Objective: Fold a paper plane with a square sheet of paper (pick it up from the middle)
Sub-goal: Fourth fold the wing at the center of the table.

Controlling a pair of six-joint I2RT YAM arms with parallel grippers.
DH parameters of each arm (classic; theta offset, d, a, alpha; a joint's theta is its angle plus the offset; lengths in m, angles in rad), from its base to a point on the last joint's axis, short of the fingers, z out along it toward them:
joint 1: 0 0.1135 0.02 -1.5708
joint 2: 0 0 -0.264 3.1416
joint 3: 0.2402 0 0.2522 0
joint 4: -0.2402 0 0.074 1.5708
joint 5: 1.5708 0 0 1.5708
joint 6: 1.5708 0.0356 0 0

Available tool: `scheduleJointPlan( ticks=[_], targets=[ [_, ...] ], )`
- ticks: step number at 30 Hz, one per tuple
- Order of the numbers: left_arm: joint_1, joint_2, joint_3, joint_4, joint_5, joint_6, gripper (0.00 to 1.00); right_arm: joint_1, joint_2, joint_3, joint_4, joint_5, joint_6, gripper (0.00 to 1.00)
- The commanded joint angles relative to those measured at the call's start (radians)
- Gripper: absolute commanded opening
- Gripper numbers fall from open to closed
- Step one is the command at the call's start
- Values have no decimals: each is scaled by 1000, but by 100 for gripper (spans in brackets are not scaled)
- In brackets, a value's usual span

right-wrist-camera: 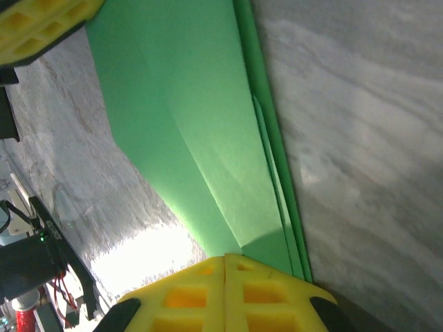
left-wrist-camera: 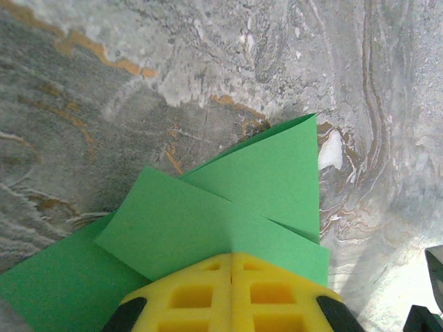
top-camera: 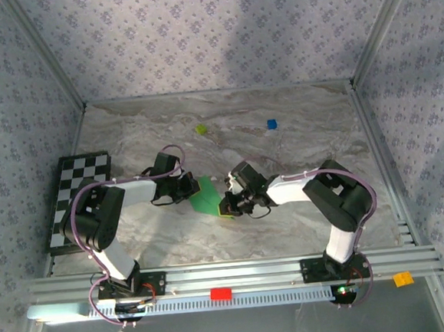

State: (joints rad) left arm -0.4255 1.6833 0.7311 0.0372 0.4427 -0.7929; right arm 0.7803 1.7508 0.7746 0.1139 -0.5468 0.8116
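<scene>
We list one square sheet of paper (top-camera: 206, 199) (left-wrist-camera: 208, 221) (right-wrist-camera: 187, 124), bright green, partly folded, flat at mid counter (top-camera: 297, 137); left gripper (top-camera: 193, 190) (left-wrist-camera: 230, 259) and right gripper (top-camera: 227, 205) (right-wrist-camera: 226, 259), jaws fully closed, tips at its opposite ends.

I'm looking at black joints and white links on my left arm (top-camera: 96, 222) and right arm (top-camera: 340, 199), purple cables (top-camera: 75, 217) looping beside them, and yellow grid-moulded pads (left-wrist-camera: 187, 297) on the left gripper (left-wrist-camera: 232, 257) and right gripper (right-wrist-camera: 226, 259).

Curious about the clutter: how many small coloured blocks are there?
4: yellow-green block and blue block on the far tabletop; red block and orange block on the near rail. Others may be hidden.
</scene>
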Motion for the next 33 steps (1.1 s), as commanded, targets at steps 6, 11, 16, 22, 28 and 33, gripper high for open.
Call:
scheduleJointPlan(
  ticks=[6, 11, 16, 22, 28, 33],
  targets=[
    [11, 23, -23, -75, -46, 27, 0, -6, -66, -55, -85, 18, -42, 7],
    [11, 24, -23, -74, -44, 25, 0, -3, -61, -86, -121, 54, -50, 7],
    [10, 30, -19, -72, -39, 21, 0, -4, -145, -94, -106, 58, -31, 8],
    [10, 26, -18, -65, -18, 1, 0, -8, -315, -133, -130, 181, 39, 29],
    [10, 11, -24, -62, 0, -26, 0, -10, -343, -178, -104, 165, 159, 43],
    [10, 1, -23, -69, 2, -32, 0, 3, -273, -146, -131, 142, 175, 41]
  ],
)
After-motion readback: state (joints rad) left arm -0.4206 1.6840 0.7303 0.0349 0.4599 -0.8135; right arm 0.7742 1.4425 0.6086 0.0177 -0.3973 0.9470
